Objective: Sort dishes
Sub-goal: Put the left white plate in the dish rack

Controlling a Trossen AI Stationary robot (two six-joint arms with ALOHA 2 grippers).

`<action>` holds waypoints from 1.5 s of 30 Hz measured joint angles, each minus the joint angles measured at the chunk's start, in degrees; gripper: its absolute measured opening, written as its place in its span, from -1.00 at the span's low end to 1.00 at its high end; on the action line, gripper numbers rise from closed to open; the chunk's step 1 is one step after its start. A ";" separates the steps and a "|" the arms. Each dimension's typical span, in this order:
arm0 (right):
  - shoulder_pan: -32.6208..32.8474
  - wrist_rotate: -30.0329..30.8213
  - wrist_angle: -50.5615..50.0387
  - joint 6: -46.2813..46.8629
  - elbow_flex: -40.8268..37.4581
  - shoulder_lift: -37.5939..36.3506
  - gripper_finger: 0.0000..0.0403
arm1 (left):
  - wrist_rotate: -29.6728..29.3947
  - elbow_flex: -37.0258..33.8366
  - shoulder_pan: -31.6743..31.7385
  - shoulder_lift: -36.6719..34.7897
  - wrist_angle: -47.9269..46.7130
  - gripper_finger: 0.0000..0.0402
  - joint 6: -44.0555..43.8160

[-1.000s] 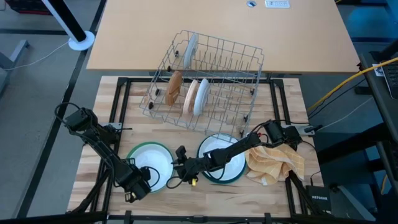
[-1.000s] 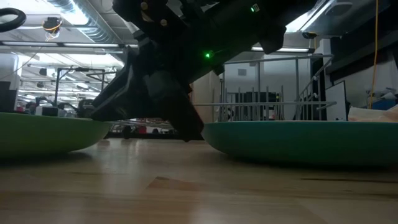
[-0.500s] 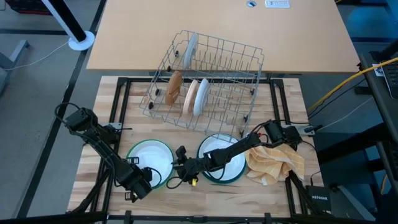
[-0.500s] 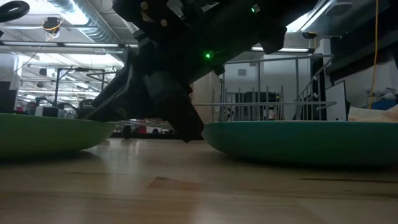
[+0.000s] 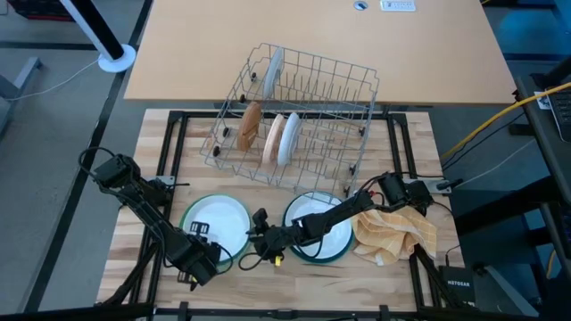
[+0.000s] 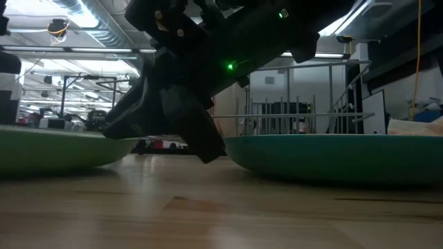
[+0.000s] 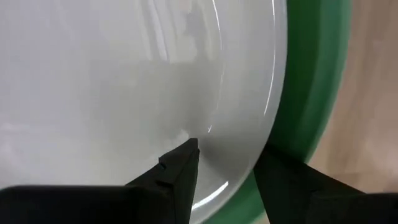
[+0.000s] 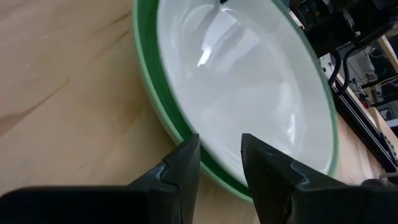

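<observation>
A green plate (image 5: 185, 227) rests flat on the wooden table near its front edge, and a white plate (image 5: 219, 227) lies in it. My left gripper (image 5: 201, 257) points down at their near rim, part open around the white plate's edge. My right gripper (image 5: 256, 234) reaches in from the right and is part open at the green plate's (image 8: 146, 81) right rim. To the right stands a teal plate (image 5: 317, 259) holding another white plate (image 5: 332, 236), under my right arm. My left gripper straddles the white plate's near rim (image 7: 249, 143) from above, pointing down. One finger (image 7: 180, 168) is inside the plate and the other (image 7: 280, 180) is outside it, over the green rim. The white plate still lies in the green plate. My right gripper is part open around the green plate's right rim (image 8: 205, 165), slanting down from the table's right. One finger (image 8: 183, 162) is outside on the wood side, the other (image 8: 261, 162) over the white plate's edge. The green plate (image 6: 48, 149) sits on the table.
A grey wire rack (image 5: 294, 116) stands at the far middle with a brown plate (image 5: 252, 125) and white plates (image 5: 285, 138) upright in it. A yellow checked cloth (image 5: 393, 234) lies crumpled at the right, next to the teal plate (image 6: 332, 155).
My left gripper has rolled about its downward axis while staying at the plates' near rim. More of the white plate now shows beside it from above. In the low view the green plate's right rim has come a little lower and closer to my right gripper.
</observation>
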 joint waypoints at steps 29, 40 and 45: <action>-0.04 4.31 3.80 -0.11 -0.12 0.20 -0.37 | -7.89 0.00 0.04 -0.09 -0.21 -0.87 7.05; 0.04 4.73 3.43 -0.15 2.28 0.22 -0.37 | -9.44 1.06 0.11 -0.08 -1.05 -0.92 6.68; 0.07 4.27 2.52 -0.15 2.68 0.22 -0.37 | -9.80 3.10 0.13 -0.07 -2.50 -0.96 2.96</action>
